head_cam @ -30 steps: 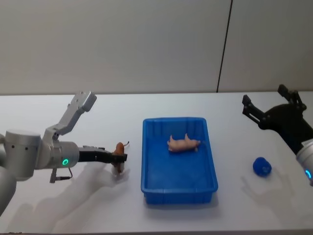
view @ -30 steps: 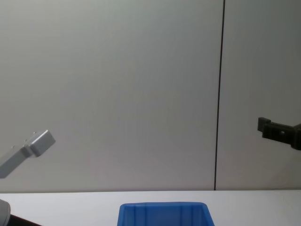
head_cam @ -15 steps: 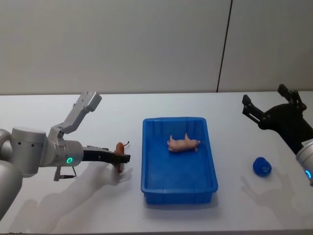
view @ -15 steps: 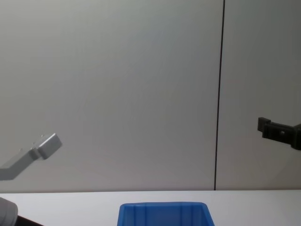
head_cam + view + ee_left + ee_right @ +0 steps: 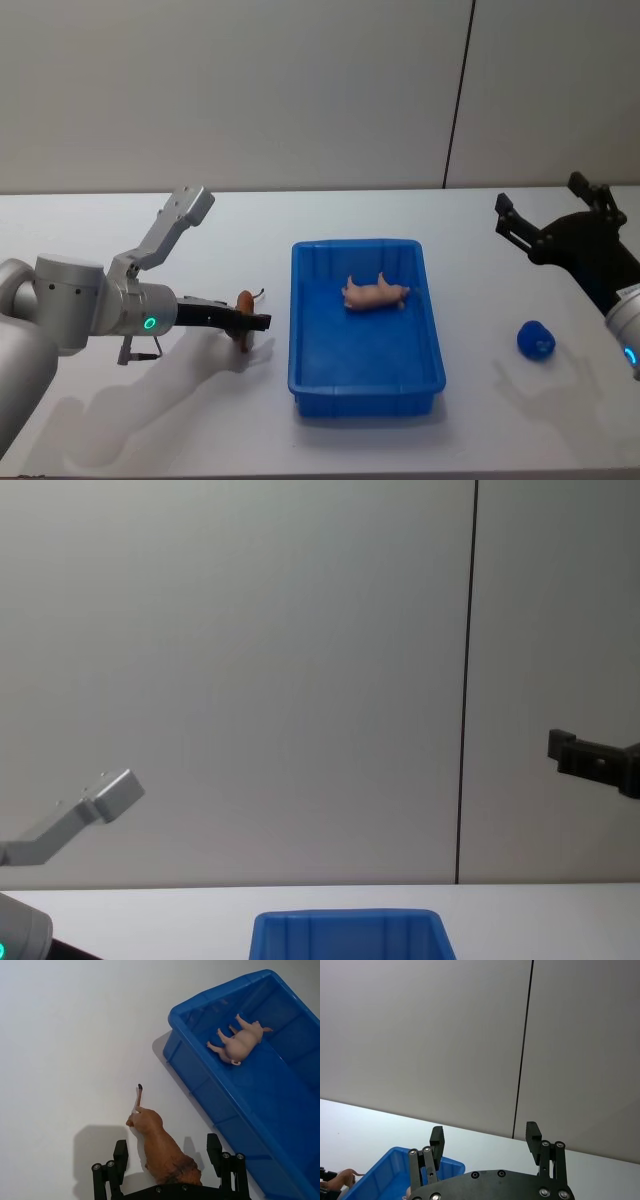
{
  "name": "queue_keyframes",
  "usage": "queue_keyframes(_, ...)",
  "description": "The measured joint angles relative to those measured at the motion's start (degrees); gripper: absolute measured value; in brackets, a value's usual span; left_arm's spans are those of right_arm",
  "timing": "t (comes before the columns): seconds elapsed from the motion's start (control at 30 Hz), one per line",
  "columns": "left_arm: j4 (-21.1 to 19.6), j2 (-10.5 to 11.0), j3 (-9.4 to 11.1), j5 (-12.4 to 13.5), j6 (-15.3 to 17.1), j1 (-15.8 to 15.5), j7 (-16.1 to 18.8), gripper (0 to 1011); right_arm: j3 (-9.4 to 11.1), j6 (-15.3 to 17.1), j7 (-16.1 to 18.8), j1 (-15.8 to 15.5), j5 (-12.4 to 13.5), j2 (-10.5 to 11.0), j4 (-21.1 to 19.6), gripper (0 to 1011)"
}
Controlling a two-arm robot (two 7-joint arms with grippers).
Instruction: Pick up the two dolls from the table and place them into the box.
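Observation:
A brown lion doll (image 5: 243,300) lies on the white table (image 5: 150,400), just left of the blue box (image 5: 365,385). My left gripper (image 5: 252,322) is down at it, open, with its fingers on either side. In the left wrist view the lion doll (image 5: 160,1147) sits between the fingers (image 5: 120,1152) with a gap on each side. A pale pink pig doll (image 5: 376,293) lies on its side inside the box, also seen as the pig doll (image 5: 242,1042). My right gripper (image 5: 537,195) hangs open and raised at the far right, holding nothing.
A small blue rounded object (image 5: 537,340) rests on the table right of the box, under the right arm. The box's far rim (image 5: 345,917) shows in the chest view. A grey wall with a dark vertical seam (image 5: 458,100) stands behind the table.
My left arm has shifted a little to the right, sliding the open gripper further along the lion doll. The doll, the pig and my right arm have stayed where they were.

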Motion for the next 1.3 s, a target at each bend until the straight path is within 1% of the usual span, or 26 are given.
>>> queue_keyframes(0.07, 0.3, -0.1, 0.0, 0.1, -0.1, -0.2, 0.0, 985, 0.0, 0.0, 0.0, 0.0, 0.0, 0.0, 0.0, 1001)
queue_keyframes(0.23, 1.1, -0.4, 0.2, 0.3, -0.3, -0.6, -0.2, 882, 0.0, 0.0, 0.0, 0.0, 0.0, 0.0, 0.0, 1001)
queue_keyframes(0.27, 1.2, -0.4, 0.2, 0.3, -0.3, -0.7, -0.2, 858, 0.0, 0.0, 0.0, 0.0, 0.0, 0.0, 0.0, 1001)
queue_keyframes(0.3, 1.4, -0.5, 0.2, 0.3, -0.3, -0.8, -0.2, 808, 0.0, 0.0, 0.0, 0.0, 0.0, 0.0, 0.0, 1001)
queue_keyframes(0.33, 1.4, -0.5, 0.2, 0.3, -0.3, -0.8, -0.2, 808, 0.0, 0.0, 0.0, 0.0, 0.0, 0.0, 0.0, 1001)
queue_keyframes(0.4, 1.6, -0.6, 0.2, 0.4, -0.4, -0.9, -0.3, 731, 0.0, 0.0, 0.0, 0.0, 0.0, 0.0, 0.0, 1001)
queue_keyframes(0.57, 2.0, -0.7, 0.3, 0.4, -0.5, -1.1, -0.4, 597, 0.0, 0.0, 0.0, 0.0, 0.0, 0.0, 0.0, 1001)
queue_keyframes(0.73, 2.2, -0.8, 0.3, 0.4, -0.6, -1.2, -0.4, 567, 0.0, 0.0, 0.0, 0.0, 0.0, 0.0, 0.0, 1001)
queue_keyframes(1.1, 2.3, -0.8, 0.3, 0.5, -0.8, -1.3, -0.5, 564, 0.0, 0.0, 0.0, 0.0, 0.0, 0.0, 0.0, 1001)
queue_keyframes(1.3, 0.7, -0.2, -0.3, -0.8, -1.7, -0.2, 1.5, 563, 0.0, 0.0, 0.0, 0.0, 0.0, 0.0, 0.0, 1001)
